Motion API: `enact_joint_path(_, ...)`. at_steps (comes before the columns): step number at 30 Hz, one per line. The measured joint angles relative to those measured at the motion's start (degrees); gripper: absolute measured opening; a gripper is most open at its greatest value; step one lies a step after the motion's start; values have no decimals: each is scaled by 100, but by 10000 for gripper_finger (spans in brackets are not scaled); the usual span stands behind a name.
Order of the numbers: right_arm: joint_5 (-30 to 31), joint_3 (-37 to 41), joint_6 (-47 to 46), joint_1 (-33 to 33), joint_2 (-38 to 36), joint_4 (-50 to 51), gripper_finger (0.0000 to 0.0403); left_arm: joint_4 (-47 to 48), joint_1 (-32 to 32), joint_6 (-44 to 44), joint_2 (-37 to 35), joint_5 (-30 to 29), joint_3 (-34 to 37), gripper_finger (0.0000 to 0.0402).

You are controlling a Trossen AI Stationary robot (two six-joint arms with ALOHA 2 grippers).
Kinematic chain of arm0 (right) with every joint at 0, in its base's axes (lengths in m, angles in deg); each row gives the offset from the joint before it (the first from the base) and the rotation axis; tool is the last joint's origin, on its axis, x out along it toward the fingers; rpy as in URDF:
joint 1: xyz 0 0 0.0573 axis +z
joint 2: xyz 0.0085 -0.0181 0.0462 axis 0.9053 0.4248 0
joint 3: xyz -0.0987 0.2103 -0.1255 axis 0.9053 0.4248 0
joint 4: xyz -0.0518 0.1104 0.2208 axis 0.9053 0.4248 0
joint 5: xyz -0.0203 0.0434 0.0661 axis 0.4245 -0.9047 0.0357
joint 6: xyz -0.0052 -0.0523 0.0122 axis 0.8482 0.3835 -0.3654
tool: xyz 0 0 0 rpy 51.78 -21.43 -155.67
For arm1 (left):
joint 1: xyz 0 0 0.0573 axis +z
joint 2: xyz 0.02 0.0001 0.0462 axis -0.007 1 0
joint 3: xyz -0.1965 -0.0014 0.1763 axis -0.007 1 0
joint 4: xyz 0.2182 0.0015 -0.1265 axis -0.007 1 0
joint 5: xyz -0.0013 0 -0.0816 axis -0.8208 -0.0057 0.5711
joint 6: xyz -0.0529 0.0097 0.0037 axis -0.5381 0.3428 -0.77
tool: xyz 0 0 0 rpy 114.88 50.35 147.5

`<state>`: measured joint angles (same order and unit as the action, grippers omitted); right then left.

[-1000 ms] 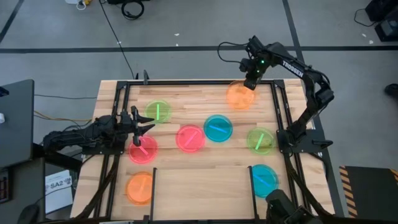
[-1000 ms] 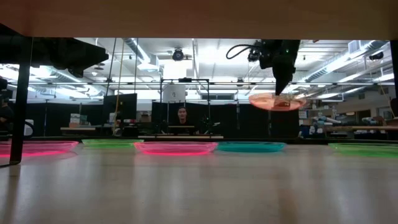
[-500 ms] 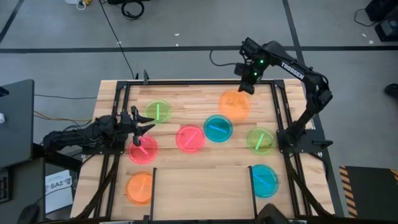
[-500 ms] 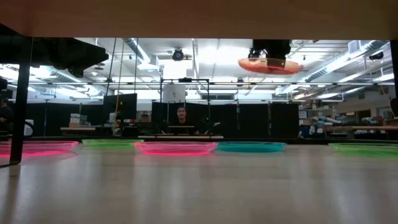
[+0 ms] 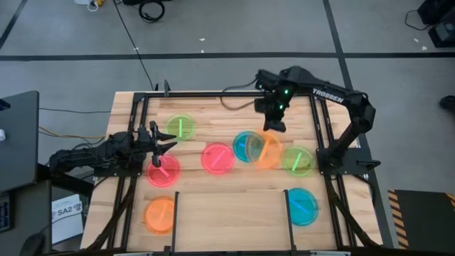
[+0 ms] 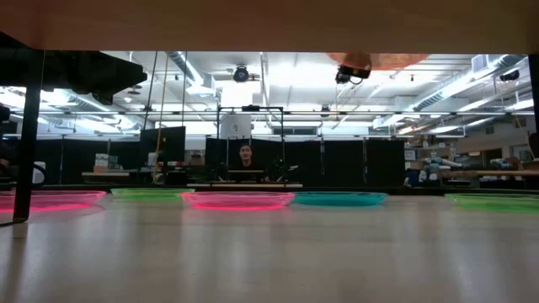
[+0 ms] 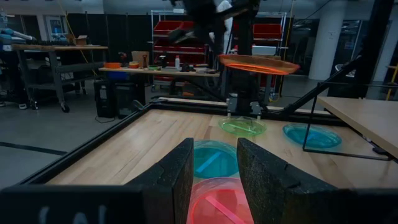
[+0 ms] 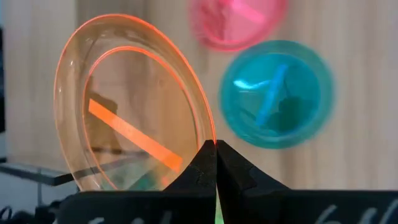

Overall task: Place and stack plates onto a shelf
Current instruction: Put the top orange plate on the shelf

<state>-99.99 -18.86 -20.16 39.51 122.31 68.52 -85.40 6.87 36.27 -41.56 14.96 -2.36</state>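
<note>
Right gripper [image 5: 271,129]: jaws clamped on the orange plate's [image 5: 269,150] rim, held high above mid-table over the cyan plate [image 5: 247,146].
Left gripper [image 5: 168,141]: jaws apart, held well up by the pink plate [image 5: 163,170] at the left.

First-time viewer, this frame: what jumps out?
The orange plate pinched by its rim in the shut right gripper, held high above the cyan plate at the table's middle. Next, the neon plates scattered flat on the wooden table: pink, green, another orange near the front-left. The left gripper waits, open, at the left by a pink plate.
</note>
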Motion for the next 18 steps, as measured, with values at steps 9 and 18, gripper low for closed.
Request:
enact_joint_path(9,9,0,-497,1310,0,-105,3,0,1,-1,0,1,0,130)
enact_joint_path(18,33,0,-1432,2320,0,-984,3,0,2,0,2,0,0,130)
